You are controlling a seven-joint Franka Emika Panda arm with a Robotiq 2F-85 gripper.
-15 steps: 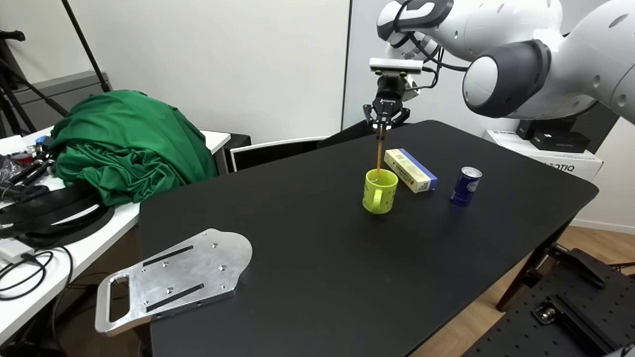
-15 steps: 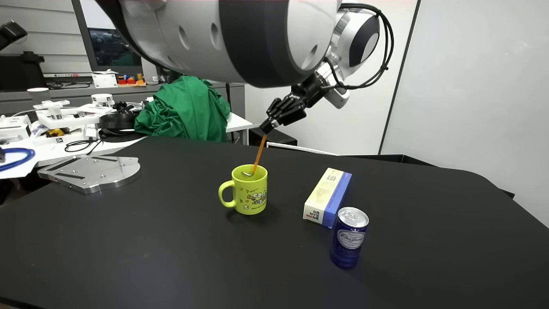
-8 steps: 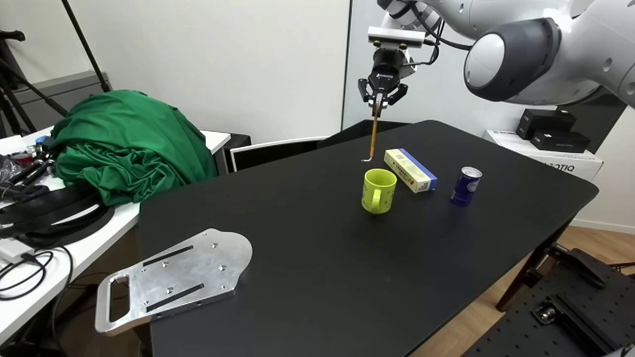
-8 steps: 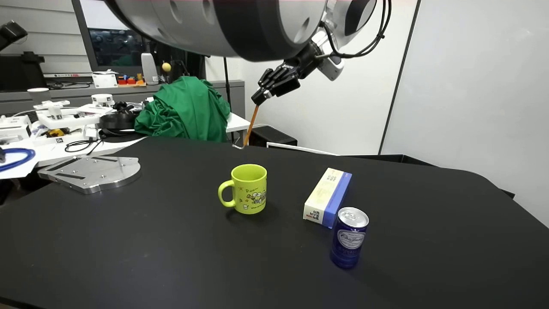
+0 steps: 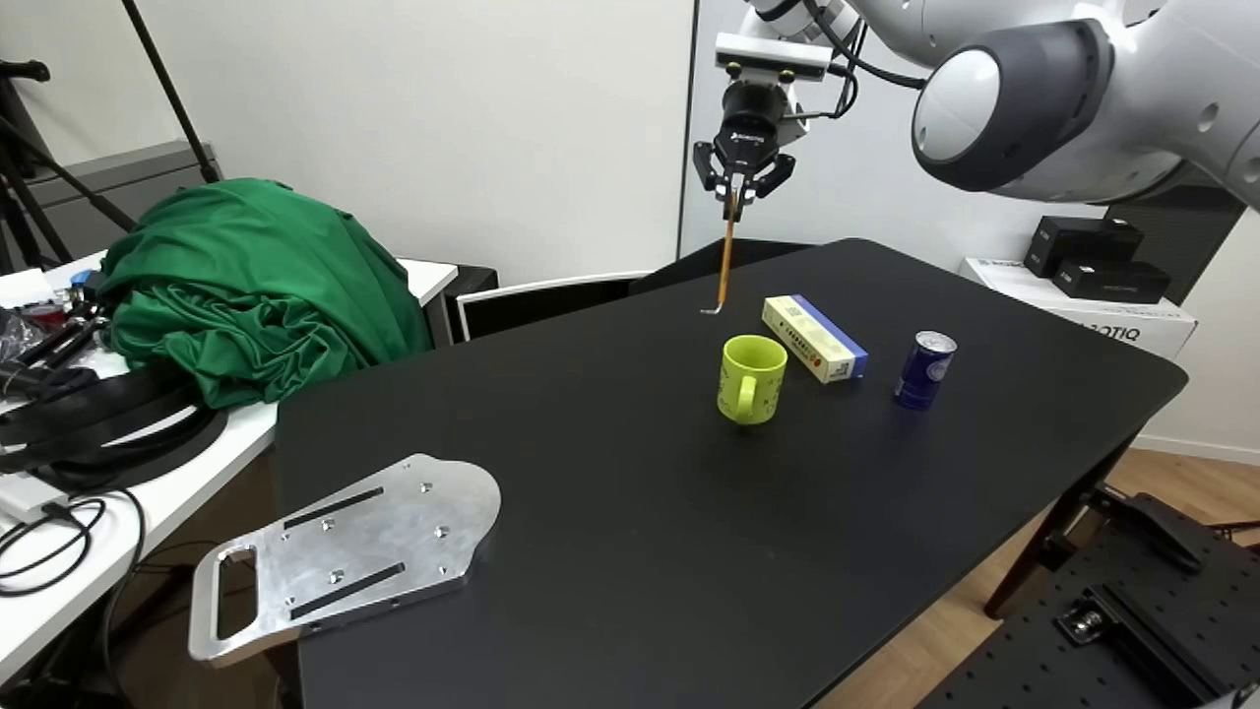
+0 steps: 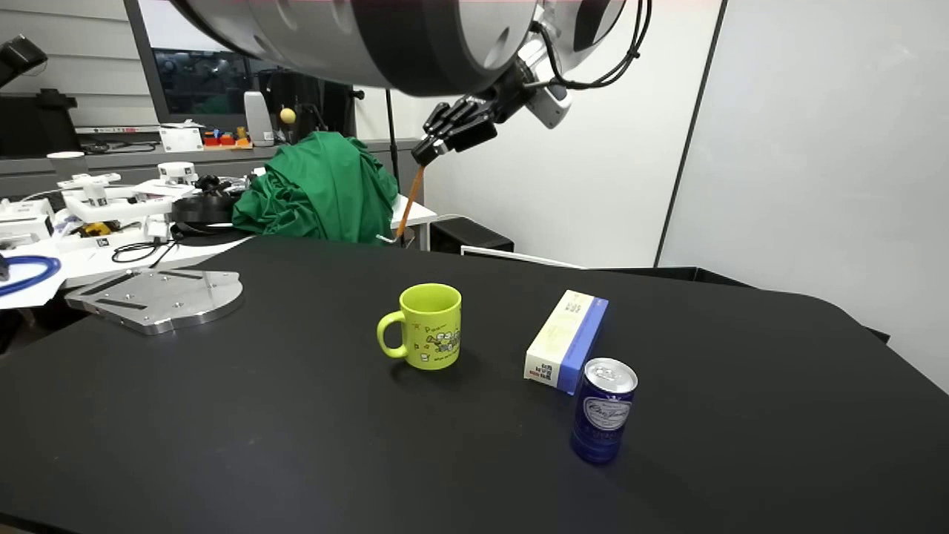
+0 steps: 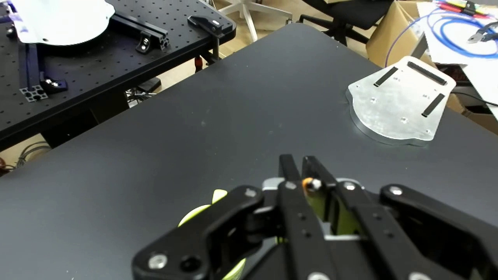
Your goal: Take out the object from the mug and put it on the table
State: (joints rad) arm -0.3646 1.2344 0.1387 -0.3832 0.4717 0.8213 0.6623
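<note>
The object, a thin orange-brown stick with a bent metal lower end, hangs in the air in both exterior views (image 5: 725,268) (image 6: 410,205). My gripper (image 5: 732,209) (image 6: 424,157) is shut on its upper part. In the wrist view its orange top end (image 7: 307,181) shows between the fingers of the gripper (image 7: 299,158). The yellow-green mug (image 5: 748,382) (image 6: 433,337) stands upright on the black table (image 5: 591,551), below and apart from the stick. In the wrist view the mug (image 7: 219,195) is mostly hidden behind the gripper.
A blue-and-white box (image 5: 809,337) lies near the mug, and a dark blue can (image 5: 923,371) stands beyond it. A silver metal plate (image 5: 384,532) lies at the table's edge. A white desk with green cloth (image 5: 246,286) stands beside the table.
The stick's lower end was inside the mug one second ago. My gripper has lifted it up and out, then moved left in both exterior views. The mug stays in nearly the same place.
</note>
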